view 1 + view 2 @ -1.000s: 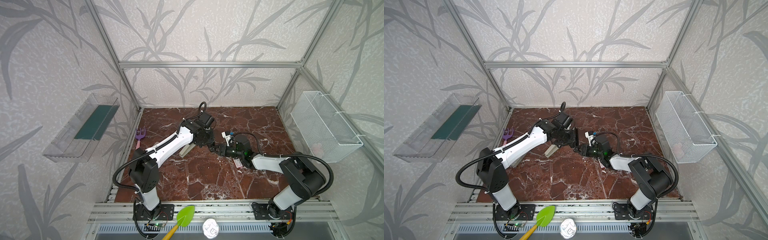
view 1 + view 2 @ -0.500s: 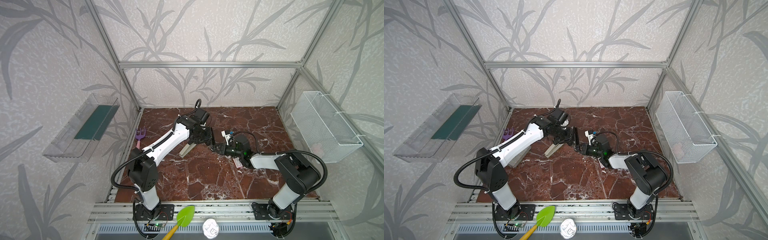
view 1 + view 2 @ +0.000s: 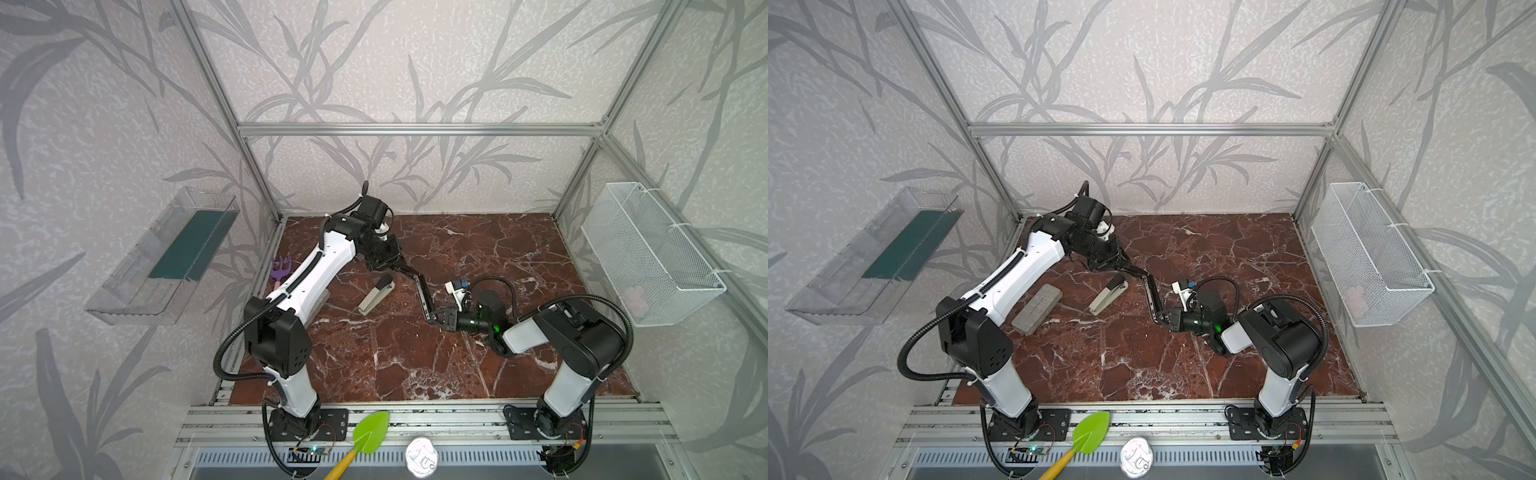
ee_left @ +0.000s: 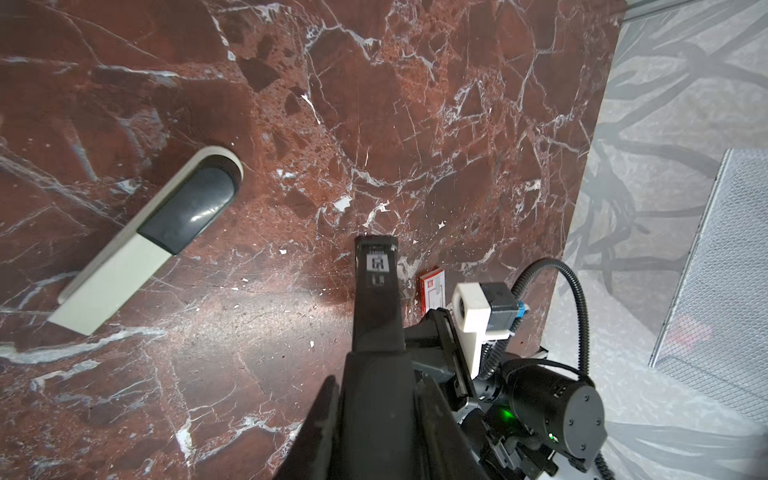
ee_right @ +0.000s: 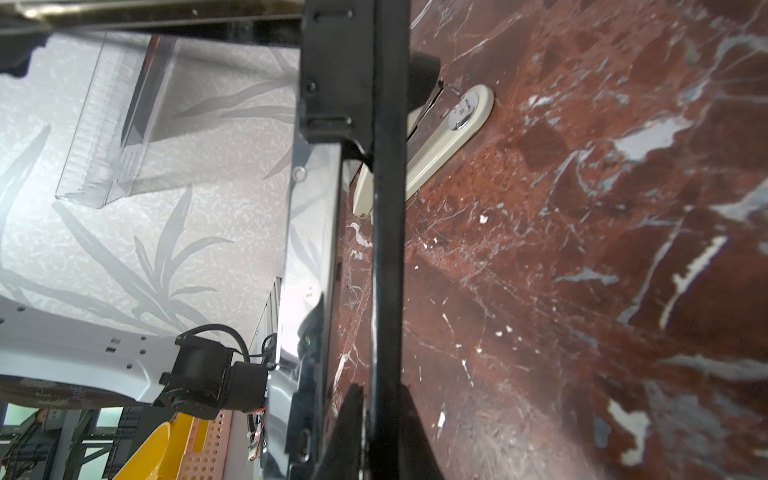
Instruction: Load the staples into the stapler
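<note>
The black stapler [image 3: 423, 293] hangs unfolded above the table, stretched between my two grippers in both top views. My left gripper [image 3: 398, 268] is shut on its far half, a black bar [image 4: 376, 299] running out between the fingers [image 4: 326, 399]. Nearer the front, my right gripper [image 3: 433, 318] is shut on the other half. In the right wrist view that black strip [image 5: 388, 249] passes between the jaws, with the silver rail [image 5: 311, 249] beside it. The staples [image 4: 432, 286], a small white box with a red mark, lie on the table beyond the stapler, next to my right wrist.
A beige-and-black stapler [image 3: 376, 295] lies on the marble left of the held one. A grey block [image 3: 1037, 308] sits under the left arm and a purple rake [image 3: 280, 270] by the left edge. A wire basket [image 3: 652, 253] hangs on the right wall and a clear tray [image 3: 166, 257] on the left.
My right gripper has shut on the stapler and drawn toward the front, while the left arm pulled back and left. The stapler now stands folded out wider between them.
</note>
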Controlling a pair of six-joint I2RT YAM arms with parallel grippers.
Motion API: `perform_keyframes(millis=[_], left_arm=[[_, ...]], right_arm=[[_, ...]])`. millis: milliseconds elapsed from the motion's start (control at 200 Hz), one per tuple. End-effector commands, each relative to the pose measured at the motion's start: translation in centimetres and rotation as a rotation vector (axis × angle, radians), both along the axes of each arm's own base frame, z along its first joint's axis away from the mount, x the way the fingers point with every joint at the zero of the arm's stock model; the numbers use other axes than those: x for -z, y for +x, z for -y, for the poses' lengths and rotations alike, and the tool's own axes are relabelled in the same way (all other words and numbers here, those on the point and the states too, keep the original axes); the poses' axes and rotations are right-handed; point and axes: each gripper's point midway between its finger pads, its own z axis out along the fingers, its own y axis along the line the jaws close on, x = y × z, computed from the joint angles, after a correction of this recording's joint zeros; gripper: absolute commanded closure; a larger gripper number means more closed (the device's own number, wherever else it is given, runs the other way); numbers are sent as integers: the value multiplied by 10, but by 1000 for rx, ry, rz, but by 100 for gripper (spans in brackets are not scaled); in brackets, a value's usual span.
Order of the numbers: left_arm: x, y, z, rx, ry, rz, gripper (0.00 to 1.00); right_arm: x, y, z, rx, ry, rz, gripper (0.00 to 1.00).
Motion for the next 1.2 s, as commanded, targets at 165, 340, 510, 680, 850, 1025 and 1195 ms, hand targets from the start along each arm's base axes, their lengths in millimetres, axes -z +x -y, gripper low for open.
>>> perform_keyframes(millis=[165,340,510,680,850,1025,1195], left_arm=[[-55,45,-16,-29,-111,213,100],[-56,57,-29,-44,-134,222,100],[-55,70,-40,-42,-149,223,100],[-50,82,-47,-35,-183,207,100],[-37,88,-44,-17,-205,177,100],[-23,101,-43,-4,-243,152,100],[-1,115,-42,9,-249,104,100]], right_arm=[[-17,-39,0,-139,59,96,100],[-33,-48,-2,-171,64,140,100],[-41,-56,-4,-211,51,157,100],[-41,-61,-2,-223,31,157,100],[-35,-56,-2,-200,16,141,100],[-27,-49,-3,-180,39,91,100],[-10,-39,2,-147,72,22,100]])
